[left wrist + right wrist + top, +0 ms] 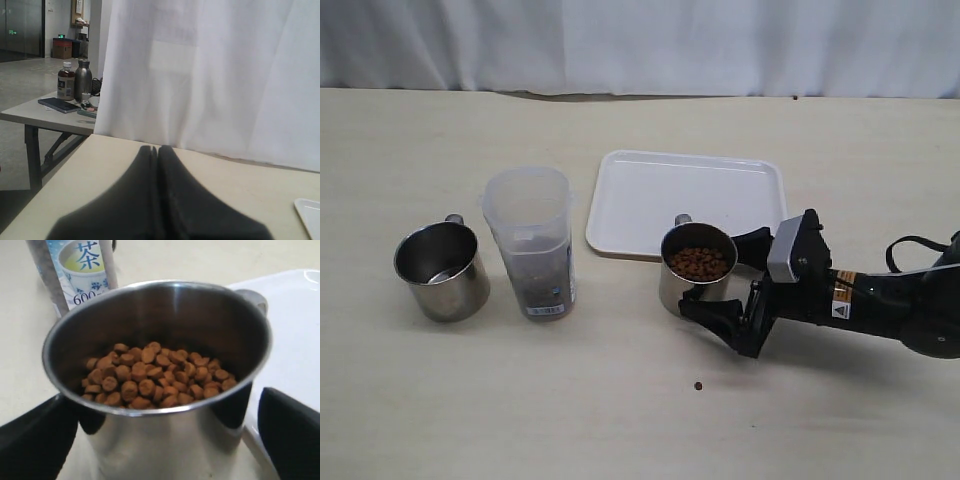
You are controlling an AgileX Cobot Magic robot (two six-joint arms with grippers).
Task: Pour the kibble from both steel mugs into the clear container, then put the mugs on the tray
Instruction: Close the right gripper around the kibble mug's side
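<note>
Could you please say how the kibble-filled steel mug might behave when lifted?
The steel mug looks rigid and polished, so it may slip between the fingers unless squeezed firmly. Its loose kibble would probably shift and spill if tilted.

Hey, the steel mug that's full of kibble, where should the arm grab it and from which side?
Grip the full steel mug by its round wall at mid-height, coming in level from the side away from its loop handle, which points toward the tray. The straight wall suits opposing fingers, and the loose kibble needs it kept upright. The open right end effector straddles it that way.
</note>
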